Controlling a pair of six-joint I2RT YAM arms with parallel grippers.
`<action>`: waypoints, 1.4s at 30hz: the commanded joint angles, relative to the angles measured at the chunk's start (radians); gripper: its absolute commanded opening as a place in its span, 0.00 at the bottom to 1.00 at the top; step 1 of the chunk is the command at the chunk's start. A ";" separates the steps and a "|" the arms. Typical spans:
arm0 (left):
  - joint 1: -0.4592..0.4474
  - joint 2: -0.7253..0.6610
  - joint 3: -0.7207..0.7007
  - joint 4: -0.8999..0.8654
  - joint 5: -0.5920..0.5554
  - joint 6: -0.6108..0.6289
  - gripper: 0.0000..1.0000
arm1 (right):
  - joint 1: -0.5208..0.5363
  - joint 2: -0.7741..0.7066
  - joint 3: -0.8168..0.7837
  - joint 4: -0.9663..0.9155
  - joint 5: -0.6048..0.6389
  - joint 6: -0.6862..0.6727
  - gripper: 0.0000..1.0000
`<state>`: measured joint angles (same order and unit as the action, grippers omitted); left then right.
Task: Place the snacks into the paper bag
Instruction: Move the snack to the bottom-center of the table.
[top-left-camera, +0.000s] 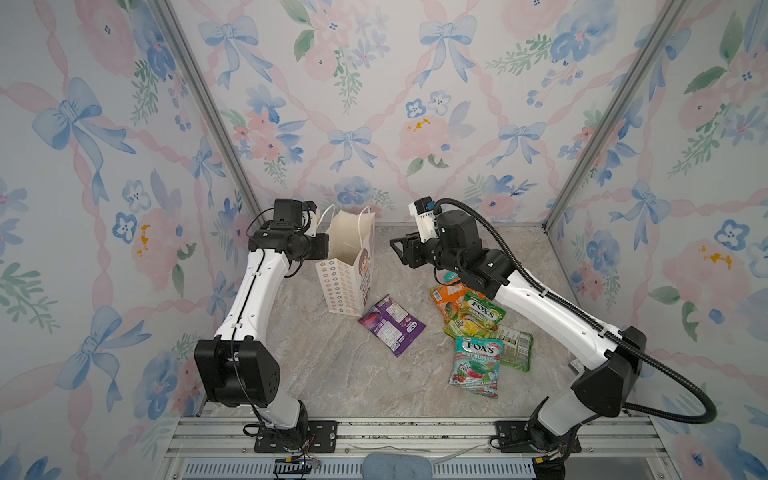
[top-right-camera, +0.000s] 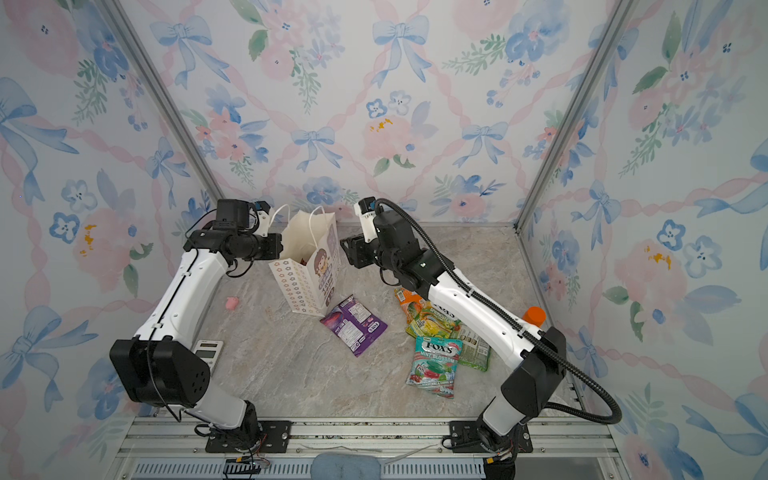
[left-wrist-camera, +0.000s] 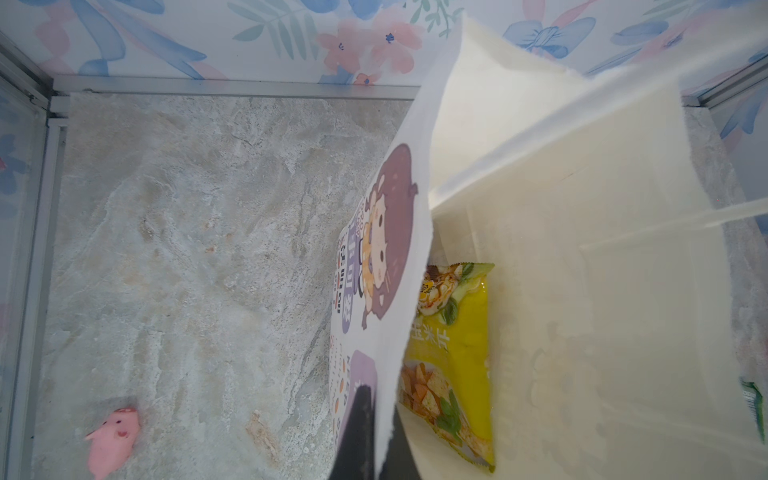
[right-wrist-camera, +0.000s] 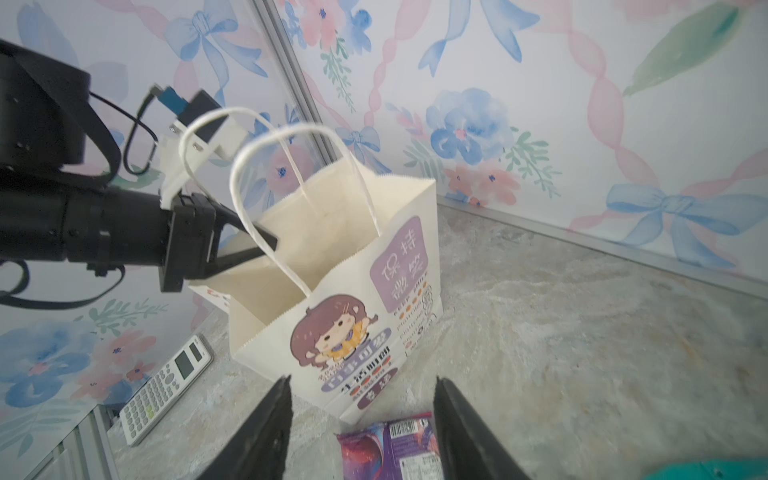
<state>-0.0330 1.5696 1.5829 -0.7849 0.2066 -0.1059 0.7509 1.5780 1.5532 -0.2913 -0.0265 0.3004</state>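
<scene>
Now: right gripper (top-left-camera: 398, 249), spread and empty, hangs up-right of the purple pouch (top-left-camera: 390, 325) lying diagonal at lower centre, nearer than left gripper (right-wrist-camera: 259, 245) pinching the paper bag (top-left-camera: 345, 286) rim.

One paper bag (top-left-camera: 345, 286) holding one yellow snack pouch (left-wrist-camera: 457, 353). At least five loose snack pouches (top-left-camera: 478, 355): purple (top-left-camera: 390, 324), orange (top-left-camera: 446, 297), yellow-green (top-left-camera: 478, 318), green (top-left-camera: 517, 347), teal (top-right-camera: 436, 357). One pink pig toy (left-wrist-camera: 112, 436), one calculator (right-wrist-camera: 166, 390), one orange bottle (top-right-camera: 534, 316), two robot arms (top-left-camera: 257, 291).
</scene>
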 joint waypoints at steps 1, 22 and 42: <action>-0.001 -0.017 -0.014 0.018 -0.001 -0.006 0.00 | -0.048 -0.053 -0.148 -0.002 -0.028 0.083 0.57; 0.005 0.004 -0.015 0.018 -0.013 -0.007 0.00 | -0.237 -0.533 -0.797 -0.388 0.127 0.414 0.94; 0.004 0.005 -0.013 0.019 -0.010 -0.008 0.00 | -0.289 -0.652 -1.149 -0.184 -0.092 0.665 0.99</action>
<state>-0.0322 1.5700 1.5799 -0.7822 0.1913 -0.1059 0.4709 0.9340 0.4381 -0.5636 -0.0597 0.8989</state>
